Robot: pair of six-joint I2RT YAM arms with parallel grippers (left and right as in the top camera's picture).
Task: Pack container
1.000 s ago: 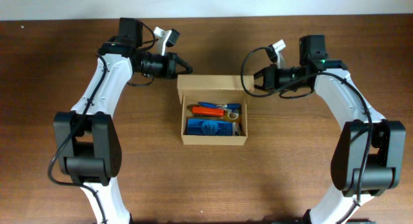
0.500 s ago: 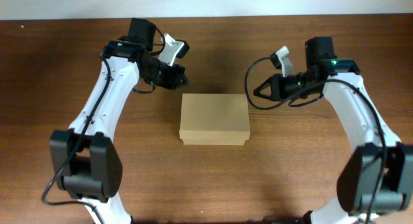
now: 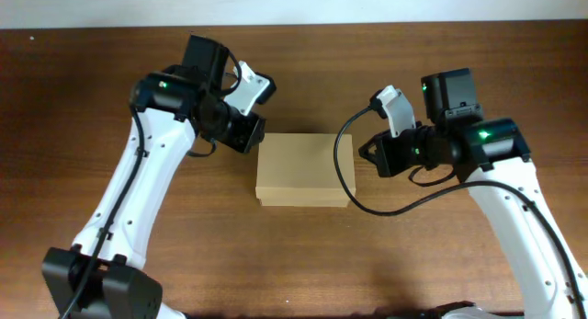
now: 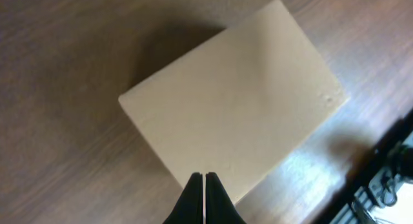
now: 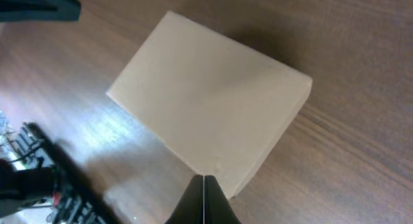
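Observation:
The container [image 3: 303,169] is a plain tan cardboard box in the middle of the wooden table, its flap lid down flat, so whatever is inside is hidden. My left gripper [image 3: 256,140] is shut and empty, hovering by the box's back left corner. My right gripper [image 3: 366,153] is also shut and empty, just off the box's right side. In the left wrist view the container [image 4: 232,114] lies beyond the closed gripper [image 4: 204,176], whose tips hang over its near edge. In the right wrist view the container [image 5: 206,101] sits just past the closed gripper [image 5: 204,177].
Brown table [image 3: 432,255] stretches all round the box, ending at a white wall strip [image 3: 367,5] at the back. A black cable [image 3: 344,181] loops from the right arm down beside the box's right edge. Dark arm parts and wires [image 5: 39,179] show at the right wrist view's lower left.
A second ago the lid stood open with stationery showing inside; it is now down flat. Both arms have since swung forward, their shut grippers lifted up away from the box.

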